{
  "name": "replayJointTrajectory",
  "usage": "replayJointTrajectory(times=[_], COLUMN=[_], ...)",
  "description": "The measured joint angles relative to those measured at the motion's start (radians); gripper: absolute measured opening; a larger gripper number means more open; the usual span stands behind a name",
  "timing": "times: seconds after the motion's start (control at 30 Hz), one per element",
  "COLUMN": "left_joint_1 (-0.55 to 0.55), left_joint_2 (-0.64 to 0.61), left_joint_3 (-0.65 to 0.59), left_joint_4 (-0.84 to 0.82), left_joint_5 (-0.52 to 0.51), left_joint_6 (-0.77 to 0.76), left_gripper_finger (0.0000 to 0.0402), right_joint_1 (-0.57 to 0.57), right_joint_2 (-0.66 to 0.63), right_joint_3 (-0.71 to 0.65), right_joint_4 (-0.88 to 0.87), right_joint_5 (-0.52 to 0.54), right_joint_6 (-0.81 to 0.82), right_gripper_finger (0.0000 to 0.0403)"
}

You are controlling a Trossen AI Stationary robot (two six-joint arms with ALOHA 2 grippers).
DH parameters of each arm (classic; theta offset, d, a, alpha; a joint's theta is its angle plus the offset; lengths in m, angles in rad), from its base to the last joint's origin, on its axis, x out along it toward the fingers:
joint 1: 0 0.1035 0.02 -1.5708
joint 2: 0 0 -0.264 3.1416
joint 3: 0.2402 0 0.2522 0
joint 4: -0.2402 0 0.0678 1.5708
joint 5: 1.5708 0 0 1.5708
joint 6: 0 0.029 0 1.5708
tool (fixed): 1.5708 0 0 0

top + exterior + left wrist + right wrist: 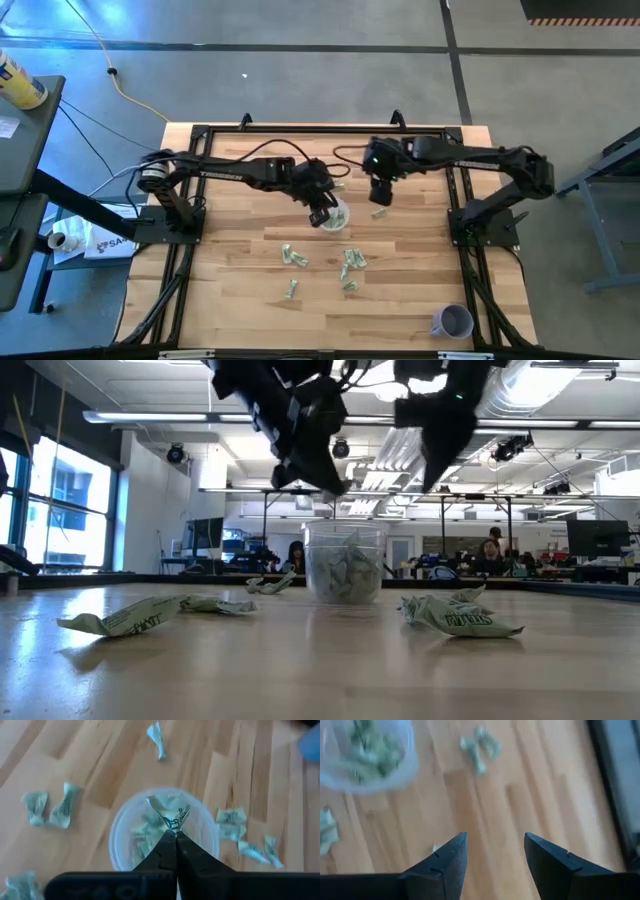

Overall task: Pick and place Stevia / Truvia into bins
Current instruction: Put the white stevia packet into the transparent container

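The clear cup (336,216) stands mid-table, partly filled with green-and-white Stevia packets (145,827). My left gripper (175,833) hangs just above the cup's mouth, slanting down, shut on one packet (172,816). My right gripper (495,851) is open and holds nothing. It hangs above bare wood to the right of the cup (367,755). Several loose packets (293,257) lie flat on the table nearer the front edge, and one lies (380,213) under the right arm. My left gripper pinches a crumpled packet by one end (174,827) between its two fingertips. The fingers come slanting down from the table's left. The packet sticks out beyond the tips, lifted clear, over the cup's opening (202,827).
An opaque purple cup (452,322) lies at the front right corner. More packets (350,262) are scattered on the wood in front of the clear cup, and one (340,185) lies behind it. Black frame rails (180,250) run along both table sides.
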Motion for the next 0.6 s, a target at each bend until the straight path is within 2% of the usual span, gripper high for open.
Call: replayJointTrajectory(times=[0.13,0.37,0.47,0.6], left_joint_1=[-0.011,-0.028,-0.033,-0.045], left_joint_2=[0.024,0.022,0.022,0.016], left_joint_3=[0.000,0.001,0.041,0.129], left_joint_4=[0.005,0.026,-0.068,-0.320], left_joint_5=[0.001,-0.004,0.021,0.037], left_joint_6=[-0.015,-0.036,-0.041,-0.034], left_gripper_finger=[0.0064,0.0169,0.0211,0.0250], right_joint_1=[0.009,0.041,0.065,0.096], right_joint_2=[-0.092,-0.235,-0.244,-0.215], right_joint_3=[-0.162,-0.332,-0.406,-0.512], right_joint_4=[0.050,0.129,0.204,0.314], right_joint_5=[-0.006,-0.017,-0.076,-0.155], right_joint_6=[0.085,0.175,0.127,0.048], right_gripper_finger=[0.0192,0.0194,0.0197,0.0202])
